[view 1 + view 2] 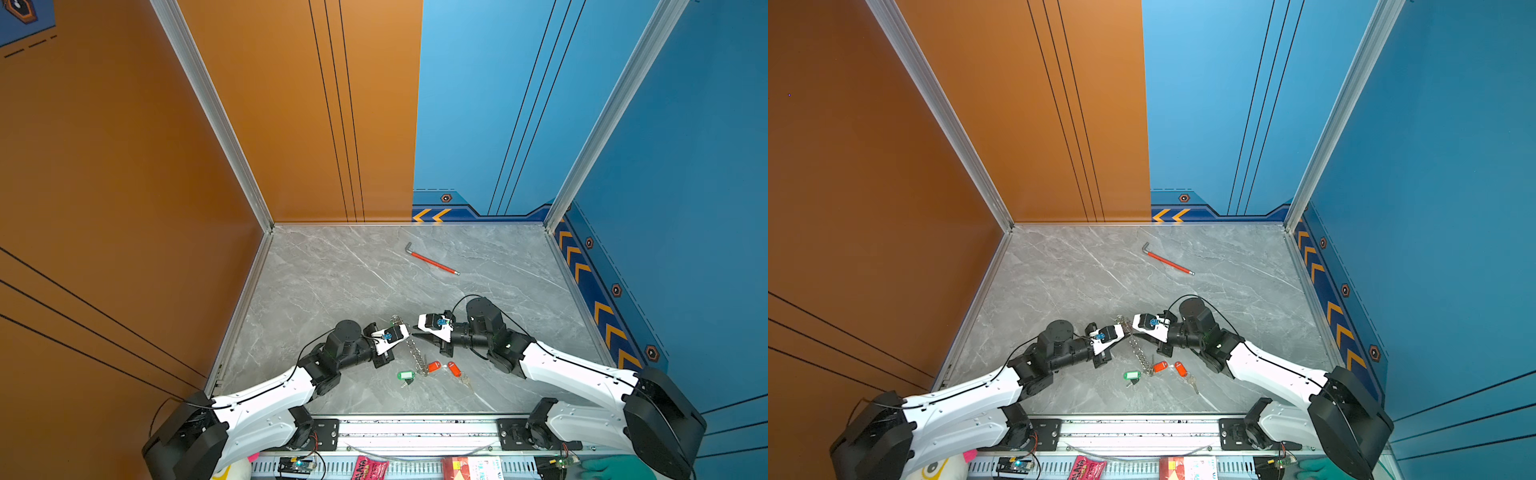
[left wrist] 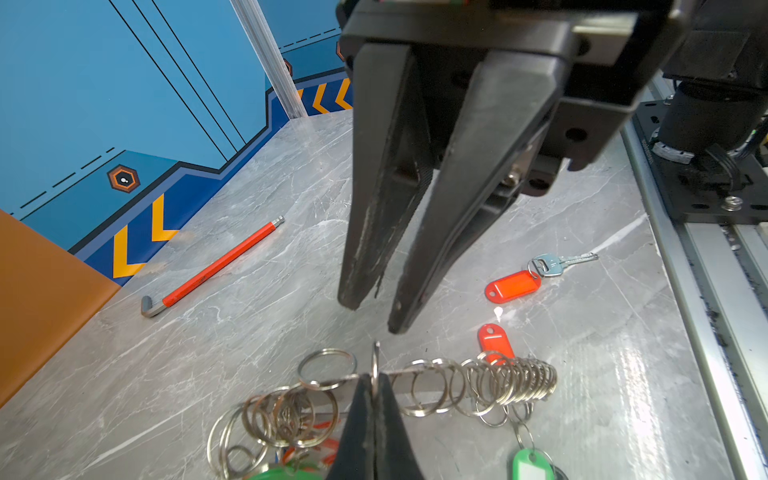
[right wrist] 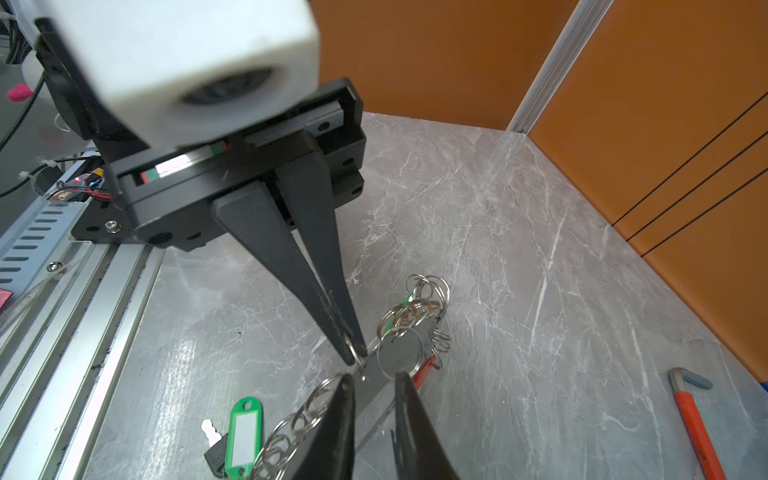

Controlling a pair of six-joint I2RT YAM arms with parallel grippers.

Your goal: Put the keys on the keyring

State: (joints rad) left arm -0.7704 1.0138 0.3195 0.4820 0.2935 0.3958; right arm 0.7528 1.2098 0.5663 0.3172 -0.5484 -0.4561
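**Left jaws clamped on a ring, right jaws hovering narrow**

The left gripper [image 2: 376, 378] is pinching one small ring of the keyring [image 1: 415, 353], which is held up between the two arms. The right gripper [image 2: 374, 318] is hanging just above that pinch, its jaws barely parted and gripping nothing. A green-tagged key [image 1: 405, 375] and an orange-tagged key [image 1: 433, 366] are lying at the chain's near end, and I cannot tell whether they are threaded on. A second orange-tagged key [image 1: 454, 368] is sitting just beside them, toward the right arm. The hex wrench [image 1: 434, 262] is lying well apart at the back.
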